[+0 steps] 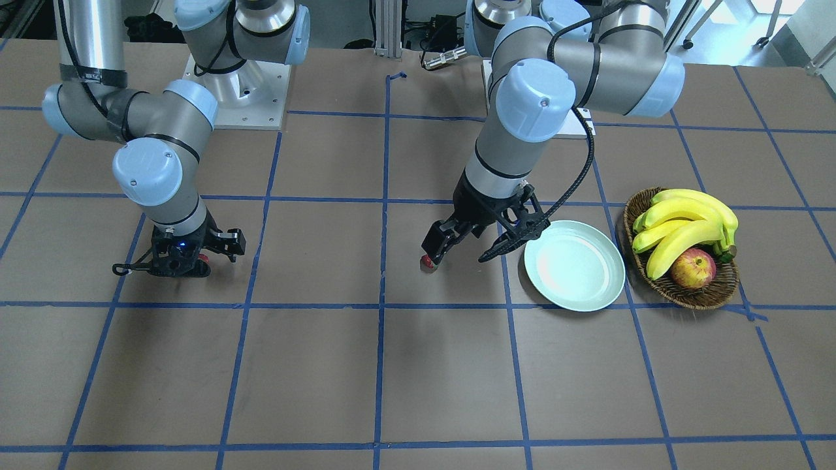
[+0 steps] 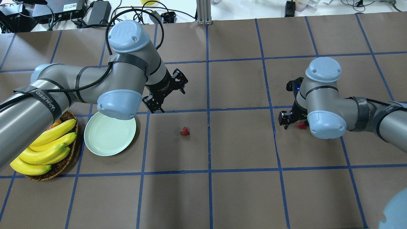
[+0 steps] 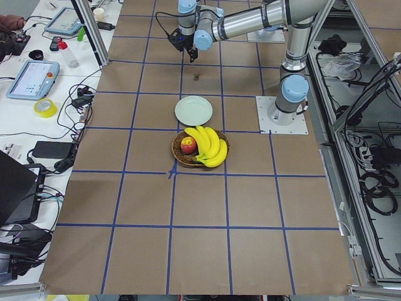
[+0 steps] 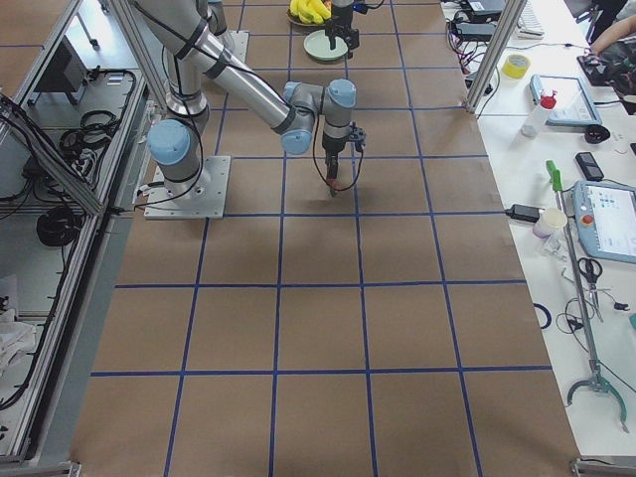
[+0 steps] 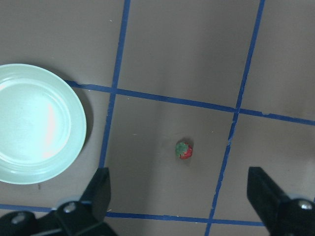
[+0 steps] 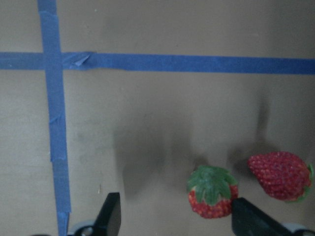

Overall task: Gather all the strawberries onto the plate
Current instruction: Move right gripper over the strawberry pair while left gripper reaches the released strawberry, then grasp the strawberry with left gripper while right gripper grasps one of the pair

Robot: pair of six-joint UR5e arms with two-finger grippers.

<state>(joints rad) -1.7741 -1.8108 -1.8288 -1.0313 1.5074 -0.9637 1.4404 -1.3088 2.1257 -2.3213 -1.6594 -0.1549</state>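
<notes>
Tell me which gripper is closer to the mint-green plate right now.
Left. The left gripper hangs close beside the plate, toward the table's middle, jaws open. The right gripper is far across the table, low over two strawberries.

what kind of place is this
Probably a robotics lab: a table gridded in blue tape, left arm and right arm bolted to it, a side bench with tablets and cables.
</notes>
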